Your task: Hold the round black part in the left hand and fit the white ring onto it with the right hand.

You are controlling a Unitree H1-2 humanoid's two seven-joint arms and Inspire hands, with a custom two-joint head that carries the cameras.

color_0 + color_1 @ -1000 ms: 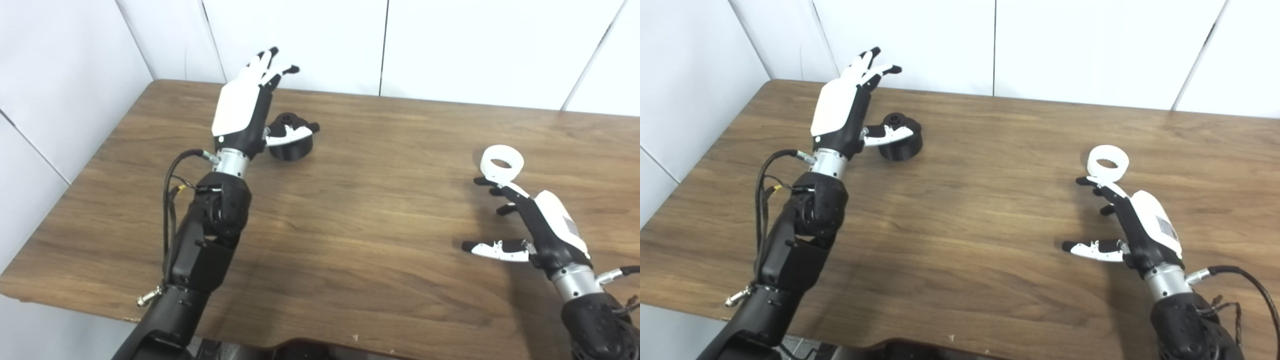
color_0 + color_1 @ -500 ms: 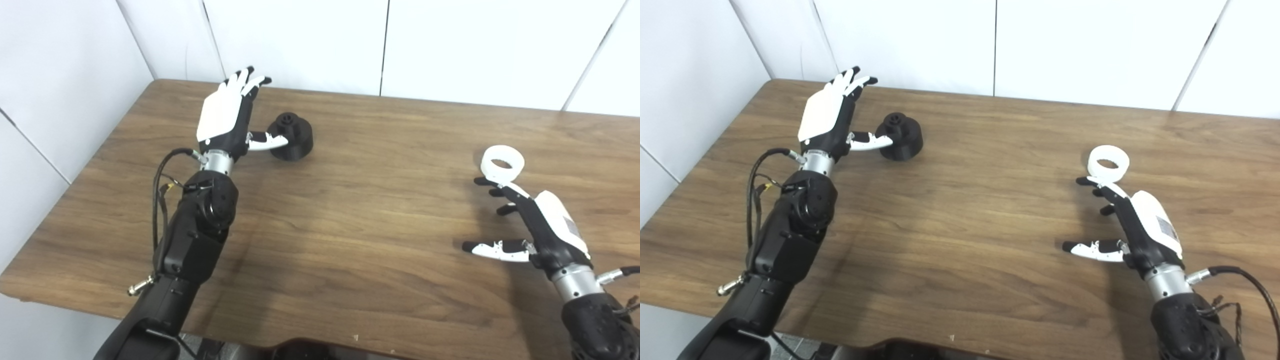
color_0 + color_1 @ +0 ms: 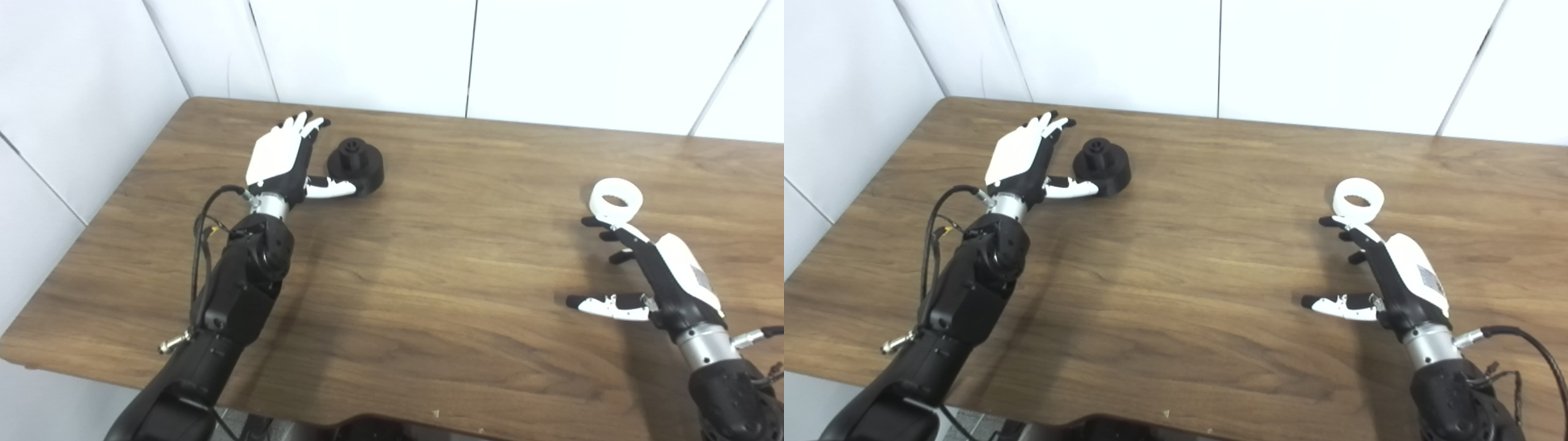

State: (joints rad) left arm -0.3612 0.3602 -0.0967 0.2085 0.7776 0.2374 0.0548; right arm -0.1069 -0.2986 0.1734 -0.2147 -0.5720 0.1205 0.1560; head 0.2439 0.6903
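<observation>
1. Two hands are working over a brown wooden table [image 3: 429, 294], and neither is holding anything.
2. The left hand [image 3: 278, 160] is lying at the far left of the table with its white back showing, its fingers [image 3: 301, 122] stretching apart toward the far edge and its thumb [image 3: 331, 189] pointing right.
3. The round black part [image 3: 356, 167] is sitting on the table just to the right of that hand, in the opening between fingers and thumb; the thumb tip is reaching its near side, though whether it is touching cannot be told.
4. The part is standing flat, with a small raised hub on its top.
5. The right hand [image 3: 1387, 275] is staying still at the near right of the table, spread wide, with its thumb [image 3: 1332, 305] sticking out to the left and its fingers [image 3: 1344, 228] pointing away toward the far side.
6. The white ring [image 3: 1358, 199] is lying flat on the table just beyond those fingertips, close to them but not being gripped.
7. The ring and the black part are lying well apart, on opposite sides of the table.
8. White wall panels [image 3: 551, 55] are standing behind the table's far edge.
</observation>
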